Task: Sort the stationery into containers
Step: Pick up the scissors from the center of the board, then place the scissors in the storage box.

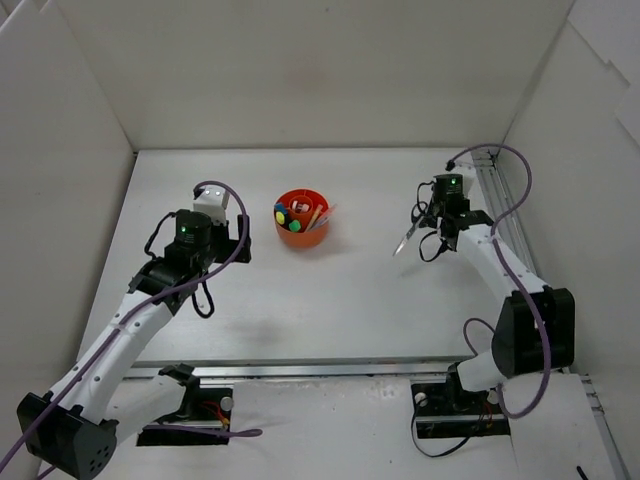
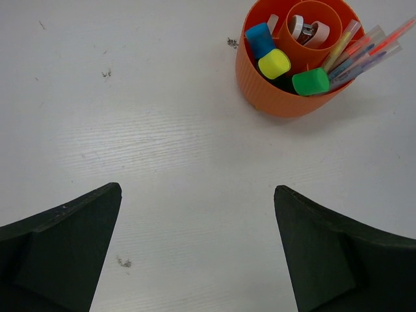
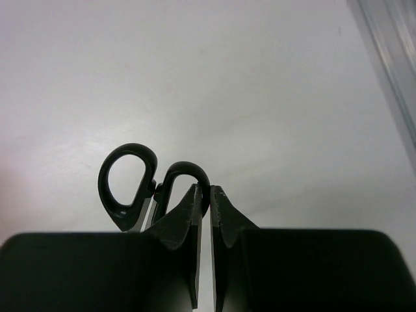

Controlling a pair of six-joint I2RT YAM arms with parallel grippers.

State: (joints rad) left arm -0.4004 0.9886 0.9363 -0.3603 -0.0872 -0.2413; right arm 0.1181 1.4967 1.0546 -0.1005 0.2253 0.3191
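White table (image 1: 300,320); orange organiser (image 1: 302,220) stands on it.

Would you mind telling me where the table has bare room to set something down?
The white table is bare between the round orange plastic organiser and the right gripper holding black-handled scissors, and between the organiser and the open left gripper. Only the organiser's inside is crowded.

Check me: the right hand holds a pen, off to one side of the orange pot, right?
Not a pen: the right hand holds black scissors, off to one side of the orange pot. The right wrist view shows their handle loops in its closed grip.
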